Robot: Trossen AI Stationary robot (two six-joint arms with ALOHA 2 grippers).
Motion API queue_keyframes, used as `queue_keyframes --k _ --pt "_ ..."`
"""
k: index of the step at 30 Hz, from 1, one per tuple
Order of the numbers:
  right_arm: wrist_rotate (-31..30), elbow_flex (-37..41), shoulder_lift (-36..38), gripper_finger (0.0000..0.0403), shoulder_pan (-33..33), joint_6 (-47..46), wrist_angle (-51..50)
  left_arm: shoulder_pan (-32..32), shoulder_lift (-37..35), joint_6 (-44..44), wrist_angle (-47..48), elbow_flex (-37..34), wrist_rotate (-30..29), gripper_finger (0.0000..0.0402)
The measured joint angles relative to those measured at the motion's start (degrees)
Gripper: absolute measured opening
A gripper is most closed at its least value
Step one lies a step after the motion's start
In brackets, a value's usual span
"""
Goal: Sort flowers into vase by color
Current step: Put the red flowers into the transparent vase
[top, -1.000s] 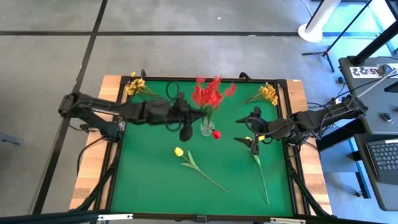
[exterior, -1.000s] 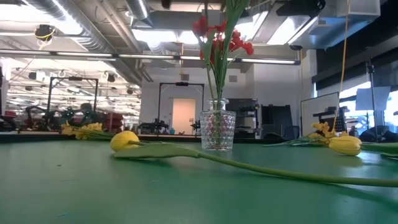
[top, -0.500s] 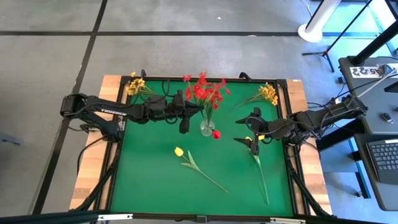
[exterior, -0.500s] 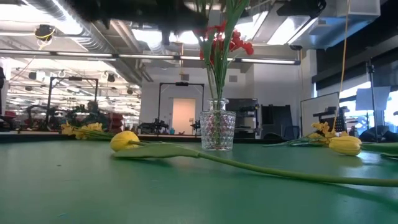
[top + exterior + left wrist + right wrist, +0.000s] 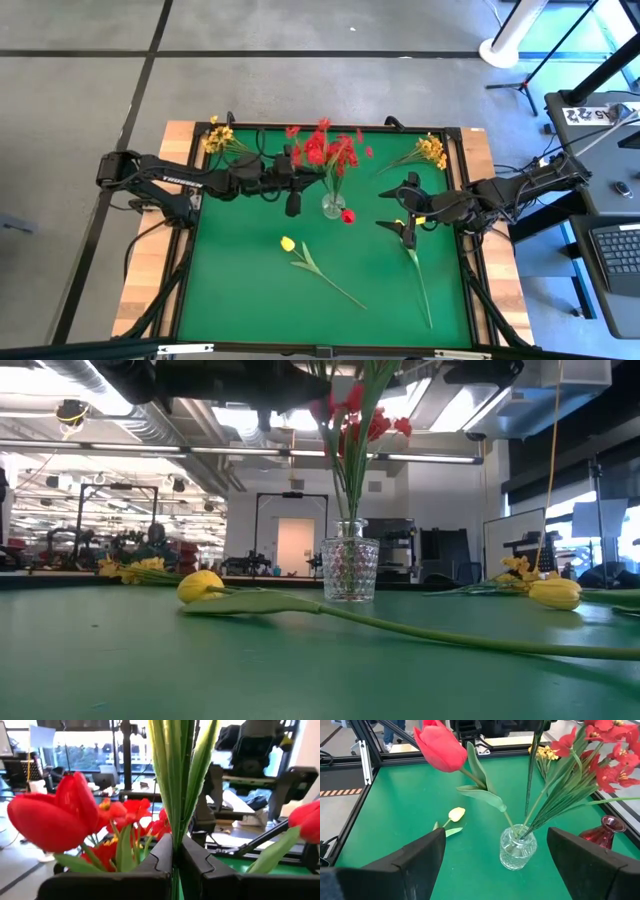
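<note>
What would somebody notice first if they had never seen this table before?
Probably the bunch of red flowers standing in the clear glass vase near the middle of the green table, with the left gripper shut on their stems. Next, the yellow tulip lying flat on the green in front of the vase. The right gripper waits with its jaws open over another yellow flower at the right side.

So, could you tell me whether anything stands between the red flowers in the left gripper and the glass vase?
Nothing visible does. The left gripper is shut on the stems of the red flowers, and the low view shows those stems running straight down into the glass vase.
</note>
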State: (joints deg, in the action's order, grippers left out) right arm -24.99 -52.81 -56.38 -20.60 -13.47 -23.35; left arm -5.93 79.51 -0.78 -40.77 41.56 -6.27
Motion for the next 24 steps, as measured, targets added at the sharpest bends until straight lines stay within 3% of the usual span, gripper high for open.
queue_keyframes --k 12,24 --pt "-0.07 0.00 0.00 0.0346 -0.07 -0.76 1.29 2.50 4.53 0.38 -3.83 0.02 -0.29 0.0008" --pt "-0.04 -0.01 -0.15 0.0346 -0.04 -1.05 0.76 1.55 9.31 1.65 -4.94 0.07 -5.16 0.0008"
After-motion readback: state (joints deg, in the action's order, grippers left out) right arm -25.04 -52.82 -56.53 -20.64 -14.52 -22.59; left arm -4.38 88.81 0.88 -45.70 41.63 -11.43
